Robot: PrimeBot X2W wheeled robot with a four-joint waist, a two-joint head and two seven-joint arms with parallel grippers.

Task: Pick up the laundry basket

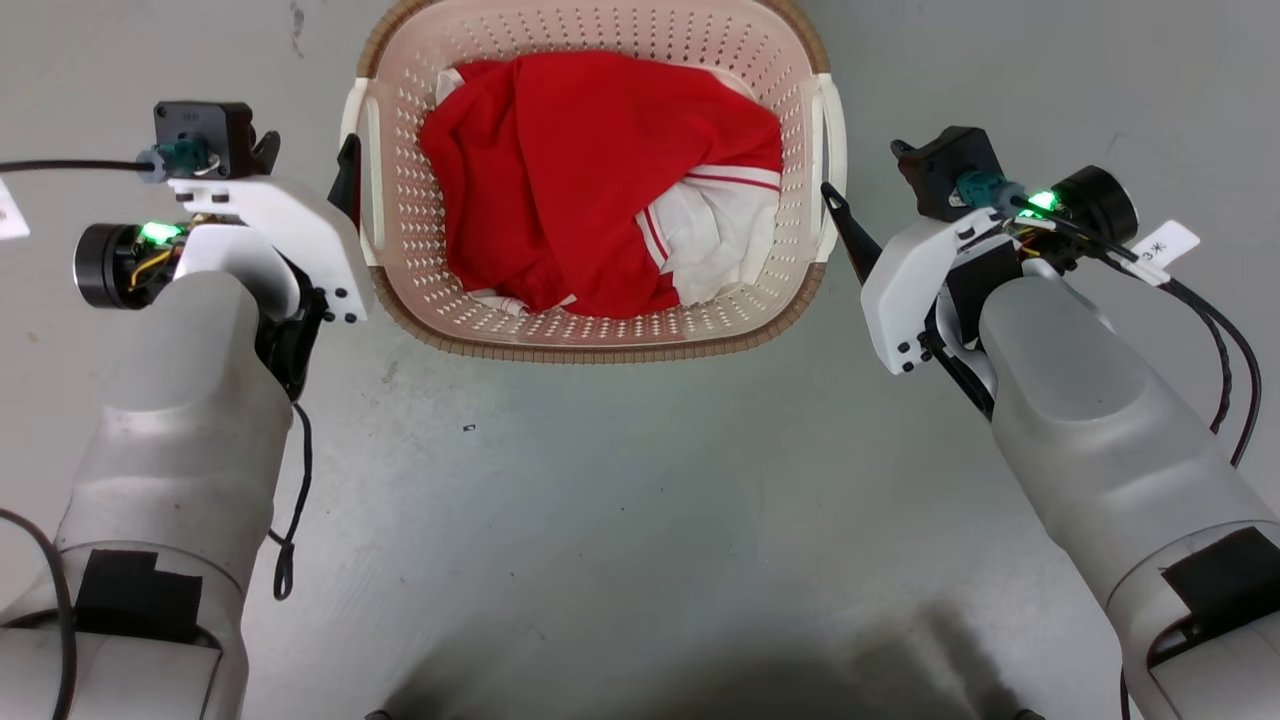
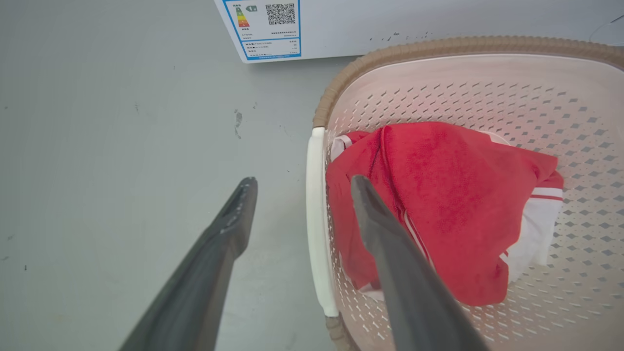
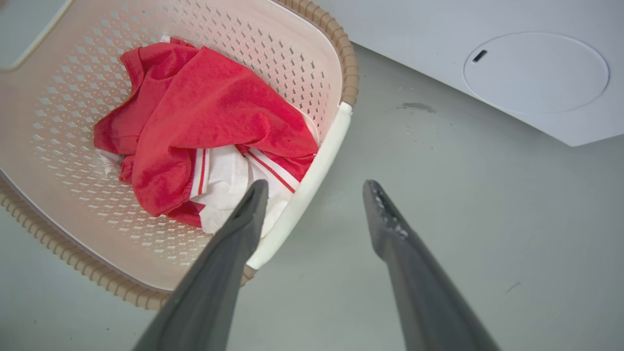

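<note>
The laundry basket point(image 1: 600, 345) sits on the grey floor point(image 1: 620, 500) at the top centre of the head view, holding a red and white garment point(image 1: 590, 190). The left gripper point(image 1: 305, 160) at its left side and the right gripper point(image 1: 868, 180) at its right side both have their fingers spread apart. In each wrist view a white side handle point(image 2: 317, 219) lies between the two fingers. Whether they touch it cannot be told.

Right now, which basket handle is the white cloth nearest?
The right handle, by the right gripper. White cloth lies at that side; the left handle has red cloth beside it.
</note>
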